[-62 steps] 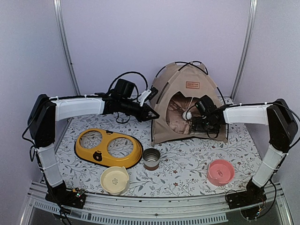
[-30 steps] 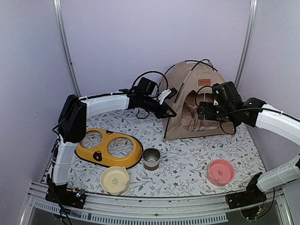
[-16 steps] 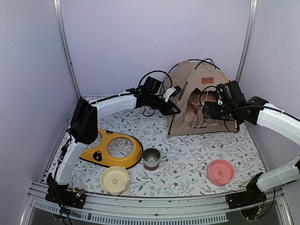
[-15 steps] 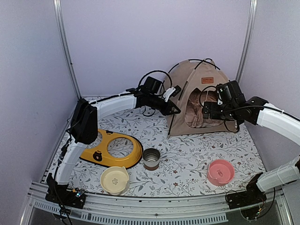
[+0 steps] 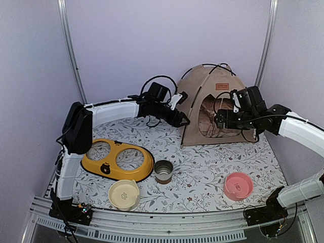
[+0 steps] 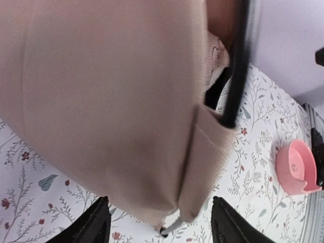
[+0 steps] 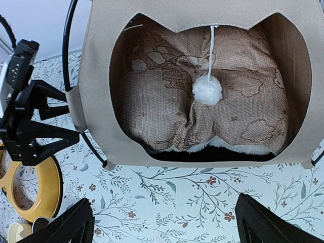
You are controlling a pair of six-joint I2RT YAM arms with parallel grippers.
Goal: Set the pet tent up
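The tan pet tent (image 5: 195, 98) stands upright at the back right of the mat, its black poles crossed over the top and a brown label (image 5: 221, 86) on its front. My left gripper (image 5: 182, 121) is open at the tent's left front corner. In the left wrist view the tent (image 6: 111, 101) fills the frame, and its corner with the pole tip hangs loose between the spread fingers (image 6: 96, 225). My right gripper (image 7: 167, 228) is open and empty, raised high at the tent's right front. Inside lie the patterned cushion (image 7: 162, 101) and the hanging white pom-pom (image 7: 206, 90).
A yellow double-bowl feeder (image 5: 117, 159) lies at the left of the floral mat. A metal cup (image 5: 163, 170) and a cream bowl (image 5: 124, 194) sit near the front. A pink bowl (image 5: 238, 185) is at the front right. Frame posts and walls close the back.
My left gripper has opened and let go of the tent's left corner, drawing back a little to the left. The tent stays upright; the right arm has risen.
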